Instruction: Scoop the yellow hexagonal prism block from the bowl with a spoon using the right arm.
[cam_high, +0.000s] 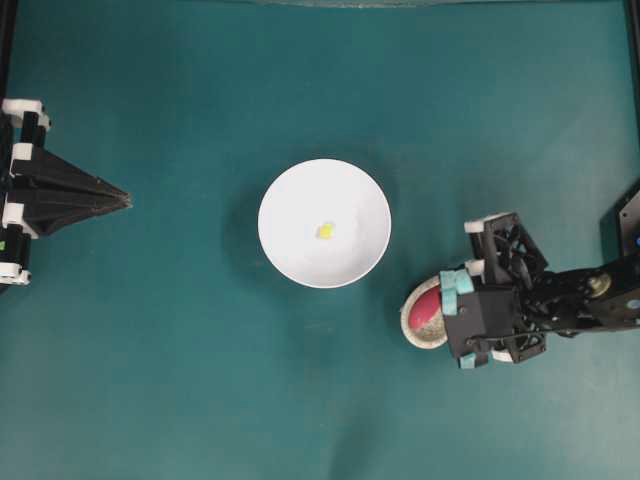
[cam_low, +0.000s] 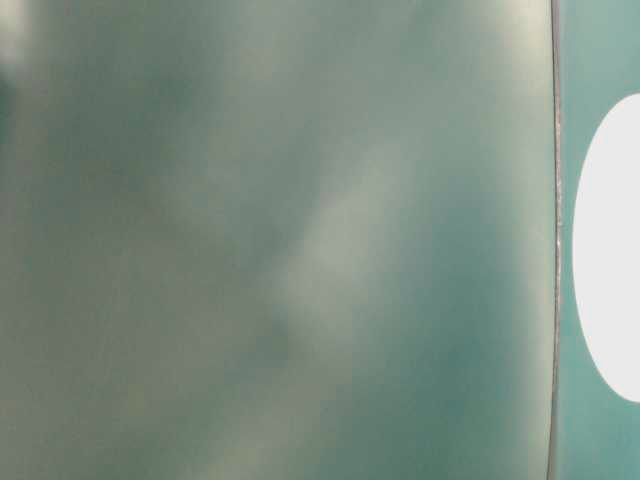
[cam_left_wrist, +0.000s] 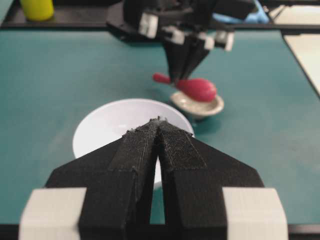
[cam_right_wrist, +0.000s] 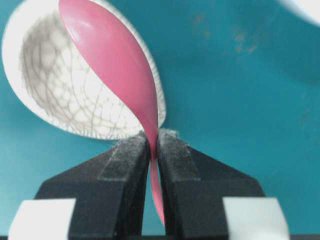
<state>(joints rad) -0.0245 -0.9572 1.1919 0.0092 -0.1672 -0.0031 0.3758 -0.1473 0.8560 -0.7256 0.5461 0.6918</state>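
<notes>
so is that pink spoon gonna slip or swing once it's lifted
Probably a little. The spoon looks glossy, so it may slide between the right fingers. They pinch only its thin handle, so the heavier scoop could pivot. It looks rigid, unlikely to bend.

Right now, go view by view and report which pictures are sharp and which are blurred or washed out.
Overhead: evenly lit, sharp; bowl and yellow block clear. Table-level: a grey-green blur, only the bowl's overexposed edge showing. Left wrist: jaws crisp, spoon and background soft. Right wrist: spoon glossy with glare, speckled rest slightly soft.
</notes>
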